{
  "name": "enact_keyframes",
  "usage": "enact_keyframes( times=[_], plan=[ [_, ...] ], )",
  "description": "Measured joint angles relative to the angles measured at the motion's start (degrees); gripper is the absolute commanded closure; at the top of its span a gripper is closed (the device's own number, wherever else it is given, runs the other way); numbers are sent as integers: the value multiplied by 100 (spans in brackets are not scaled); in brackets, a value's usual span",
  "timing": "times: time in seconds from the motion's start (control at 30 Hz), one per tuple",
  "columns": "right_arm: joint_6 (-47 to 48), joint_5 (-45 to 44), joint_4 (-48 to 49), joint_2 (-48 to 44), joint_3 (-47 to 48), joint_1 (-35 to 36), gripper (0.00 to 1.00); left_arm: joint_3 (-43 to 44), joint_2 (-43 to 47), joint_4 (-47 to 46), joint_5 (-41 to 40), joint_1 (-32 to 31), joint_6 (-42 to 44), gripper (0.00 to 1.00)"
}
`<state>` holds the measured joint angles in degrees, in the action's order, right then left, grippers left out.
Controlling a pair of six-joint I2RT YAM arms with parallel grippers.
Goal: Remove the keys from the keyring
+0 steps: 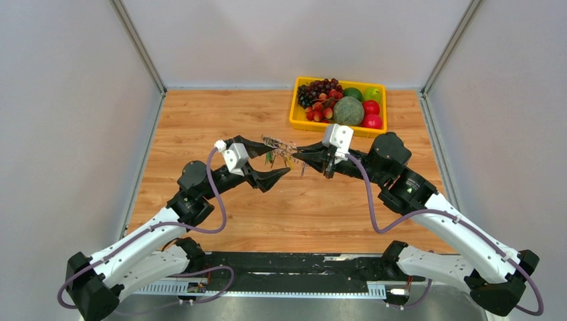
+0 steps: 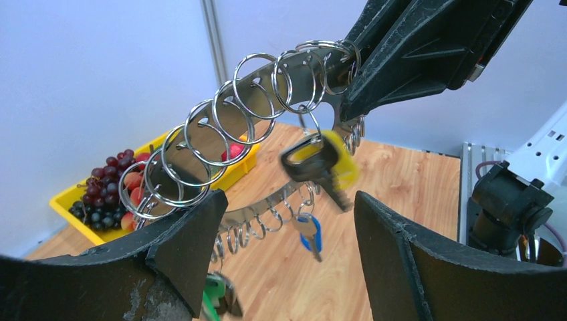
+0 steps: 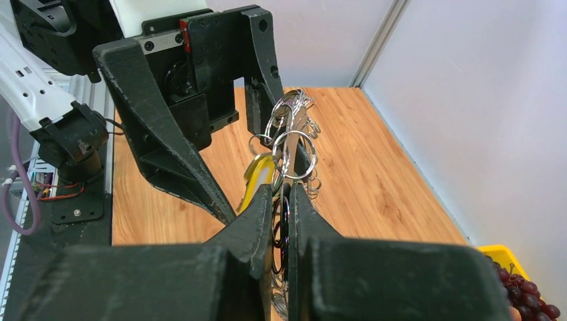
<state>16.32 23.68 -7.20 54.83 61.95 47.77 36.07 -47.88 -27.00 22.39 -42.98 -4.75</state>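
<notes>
The keyring (image 1: 277,143) is a flat grey metal ring fringed with small loops, held in the air over the middle of the table. My right gripper (image 1: 299,153) is shut on its rim; in the right wrist view its fingers (image 3: 264,214) pinch the ring (image 3: 289,144) edge-on. My left gripper (image 1: 277,158) is open, its jaws spread wide just left of and below the ring. In the left wrist view the keyring (image 2: 231,120) arcs above my left gripper (image 2: 289,200). A black and yellow key (image 2: 319,162), a blue key (image 2: 309,231) and a green key (image 2: 215,294) hang from loops.
A yellow tray (image 1: 294,110) of fruit stands at the back right of the wooden table, also seen in the left wrist view (image 2: 67,204). Grey walls enclose the table on three sides. A black rail runs along the near edge (image 1: 287,264).
</notes>
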Motion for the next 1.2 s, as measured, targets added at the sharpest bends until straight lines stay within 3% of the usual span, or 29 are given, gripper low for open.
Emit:
enact_keyframes(
  times=[0.23,0.47,0.67,0.83,0.93,1.2],
  plan=[
    [2,37,20,7,11,-2,100,111,-175,-205,37,-2,15,30],
    [-22,133,9,11,24,11,100,122,-212,-354,127,0,4,60],
    [-33,179,7,11,24,17,100,225,-219,-372,155,0,-26,73],
    [-42,144,4,11,24,22,100,273,-216,-321,175,0,-94,94],
    [-35,9,4,11,24,22,100,409,-168,59,146,0,-201,100],
    [205,-717,48,-2,-350,22,100,1246,-81,1939,-7,0,-1130,100]
  ],
)
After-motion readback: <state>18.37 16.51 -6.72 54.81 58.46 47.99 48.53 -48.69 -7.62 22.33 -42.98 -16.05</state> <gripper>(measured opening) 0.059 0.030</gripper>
